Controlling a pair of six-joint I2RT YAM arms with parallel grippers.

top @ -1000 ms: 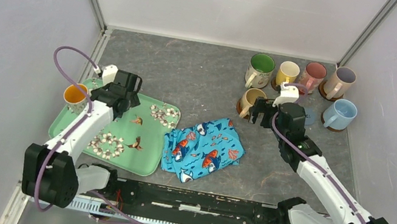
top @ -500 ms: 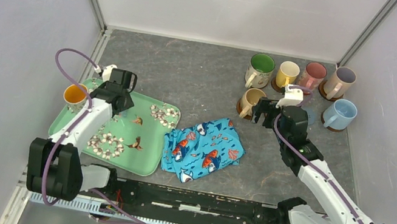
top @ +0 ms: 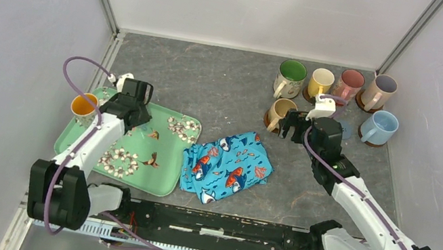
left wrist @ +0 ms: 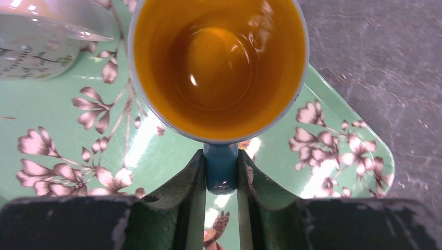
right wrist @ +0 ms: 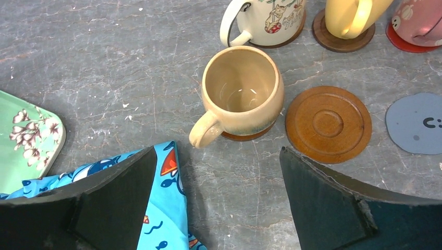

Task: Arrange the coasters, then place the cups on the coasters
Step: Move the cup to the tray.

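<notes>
An orange-lined cup (top: 83,104) (left wrist: 219,67) stands upright on the left end of the green floral tray (top: 156,168). My left gripper (top: 104,103) (left wrist: 221,174) is shut on the blue handle of a second orange-lined cup, both jaws touching it. Over at the right, my right gripper (top: 293,125) (right wrist: 218,156) hangs open and holds nothing, just short of the beige cup (right wrist: 242,91), which sits on a brown coaster. A ringed brown coaster (right wrist: 328,124) and a blue-grey coaster (right wrist: 417,124) lie bare beside it. Green-inside (top: 291,77), yellow (top: 320,82), pink (top: 350,84), lilac-lined (top: 382,90) and light blue (top: 380,127) cups stand on coasters.
A blue fish-print cloth (top: 229,164) (right wrist: 156,219) lies crumpled between the tray and the right arm. In the left wrist view a pale printed vessel (left wrist: 41,41) sits on the tray close to the cup I hold. White walls close in the table on three sides.
My left gripper's jaws have closed from wide open onto the second orange-lined cup's handle. The right gripper has not moved and stays open.
</notes>
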